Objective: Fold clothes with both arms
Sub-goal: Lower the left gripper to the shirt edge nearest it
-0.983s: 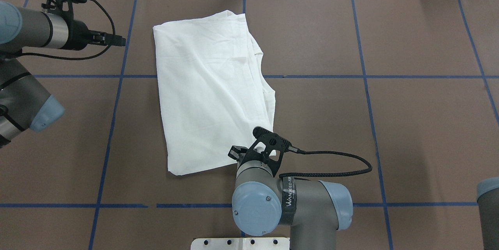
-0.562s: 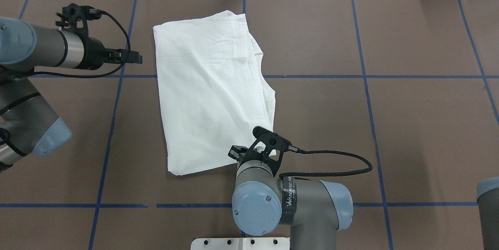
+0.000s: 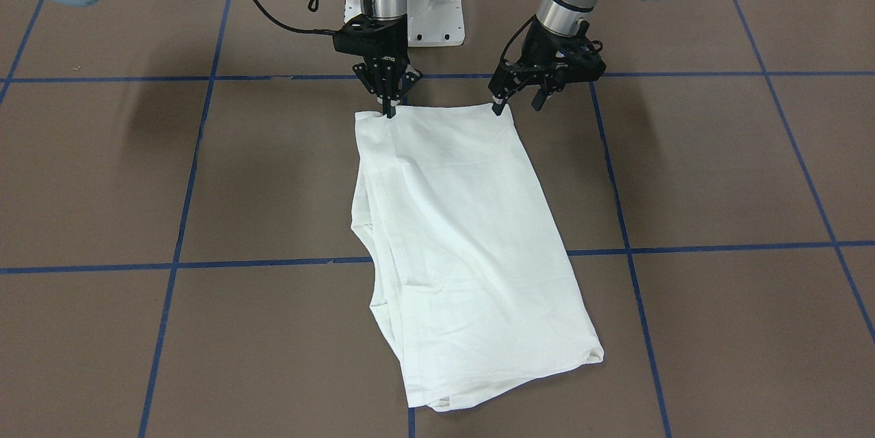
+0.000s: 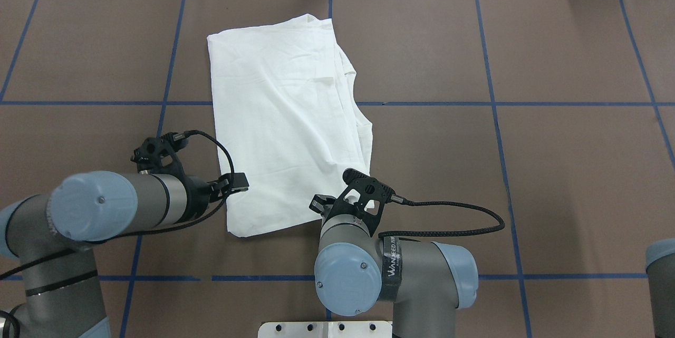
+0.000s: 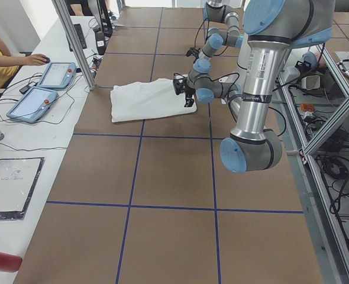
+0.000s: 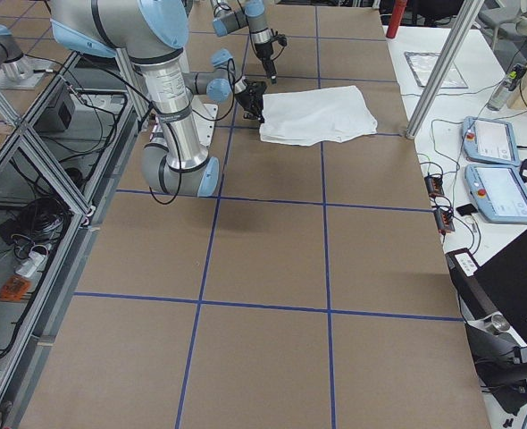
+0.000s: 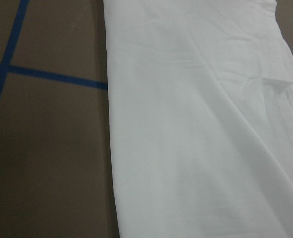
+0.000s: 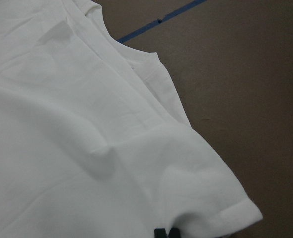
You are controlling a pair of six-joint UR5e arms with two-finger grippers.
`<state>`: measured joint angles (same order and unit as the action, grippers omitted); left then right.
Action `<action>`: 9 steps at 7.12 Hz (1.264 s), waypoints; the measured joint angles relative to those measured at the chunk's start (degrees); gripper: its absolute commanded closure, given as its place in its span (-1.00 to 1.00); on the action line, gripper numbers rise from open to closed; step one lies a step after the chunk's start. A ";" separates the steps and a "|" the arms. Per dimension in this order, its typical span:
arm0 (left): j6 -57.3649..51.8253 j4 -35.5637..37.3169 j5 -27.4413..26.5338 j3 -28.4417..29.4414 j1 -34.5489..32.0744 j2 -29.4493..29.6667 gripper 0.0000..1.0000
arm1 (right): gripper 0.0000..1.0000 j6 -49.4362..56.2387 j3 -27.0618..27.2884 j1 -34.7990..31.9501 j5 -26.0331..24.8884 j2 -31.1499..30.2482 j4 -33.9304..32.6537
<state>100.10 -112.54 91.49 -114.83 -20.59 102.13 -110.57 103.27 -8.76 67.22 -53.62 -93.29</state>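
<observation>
White folded cotton T-shirt (image 3: 465, 240): left black gripper (image 3: 516, 108) swung in to near corner, unclenched.
Right black gripper (image 3: 388, 110) pinches the other corner; left grasp likely next.

White T-shirt (image 4: 285, 116) folded flat; right gripper (image 3: 389, 110) pinches near corner; left gripper (image 3: 517, 104) fingers (image 3: 498, 106) spread.

The right gripper's (image 3: 389, 108) fingertips (image 8: 160, 233), at the T-shirt's (image 8: 87, 129) edge, are cropped in the right wrist view and hidden overhead beneath the right arm (image 4: 364, 269). A person (image 5: 0, 62) is cut off at the side view's edge.

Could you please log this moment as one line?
right hand: shut on T-shirt corner | left hand: open, at neighbouring corner
</observation>
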 measured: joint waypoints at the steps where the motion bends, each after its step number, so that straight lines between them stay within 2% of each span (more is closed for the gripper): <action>1: 2.90 1.62 -1.51 0.40 2.20 0.00 -0.66 | 1.00 0.00 0.01 -0.06 0.01 0.00 0.02; 3: 4.71 3.76 -2.37 1.17 4.15 0.05 -0.65 | 1.00 0.00 0.13 -0.16 0.02 0.01 -0.03; 5: 4.91 4.55 -2.45 2.23 5.46 0.53 -0.42 | 1.00 0.00 0.17 -0.26 0.02 0.01 -0.05; 7: 4.96 4.60 -2.54 2.86 5.93 1.01 -0.07 | 1.00 0.00 0.17 -0.28 0.02 -0.01 -0.05; 9: 4.97 4.61 -3.58 3.00 5.99 1.27 -0.06 | 1.00 0.00 0.20 -0.21 0.02 -0.07 -0.06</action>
<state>105.07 -107.93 87.91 -111.83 -14.60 103.40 -110.57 103.48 -8.98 67.24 -53.69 -93.34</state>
